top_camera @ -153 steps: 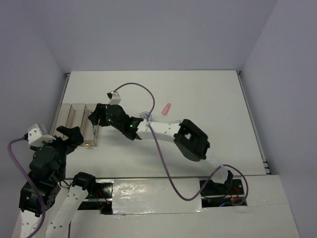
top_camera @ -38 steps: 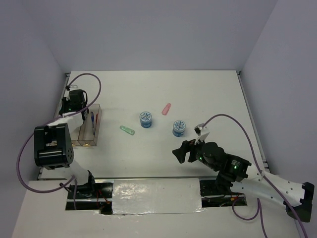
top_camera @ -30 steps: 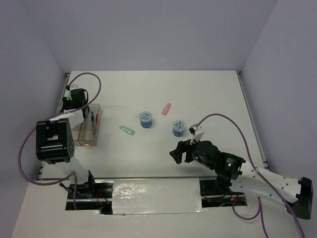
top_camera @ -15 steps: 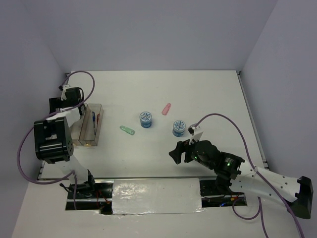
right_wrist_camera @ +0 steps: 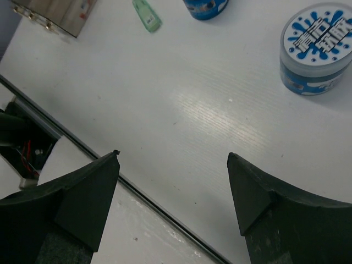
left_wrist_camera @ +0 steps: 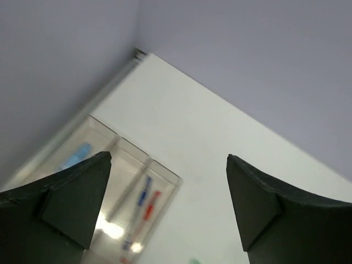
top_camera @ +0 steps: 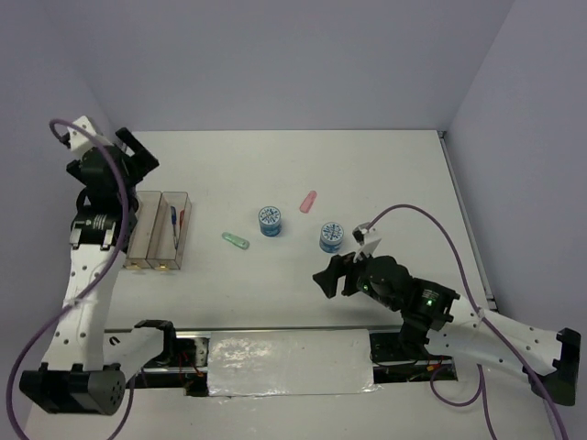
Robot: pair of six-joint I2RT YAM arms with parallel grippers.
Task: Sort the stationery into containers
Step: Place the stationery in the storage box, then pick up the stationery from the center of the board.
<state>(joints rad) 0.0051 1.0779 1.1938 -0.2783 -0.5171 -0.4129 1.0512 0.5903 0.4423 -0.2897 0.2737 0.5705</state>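
The left gripper (left_wrist_camera: 169,159), jaws apart and empty, has lifted off the containers (top_camera: 149,229) at the table's left edge toward the far-left corner. It leaves the pens (left_wrist_camera: 148,195) lying in one bin, so that drop looks done. Loose mid-table lie two lidded blue tubs, the green bar (top_camera: 236,240) and pink bar (top_camera: 308,201). The right gripper (right_wrist_camera: 172,155), open and empty, hovers by the near edge, unobstructed.
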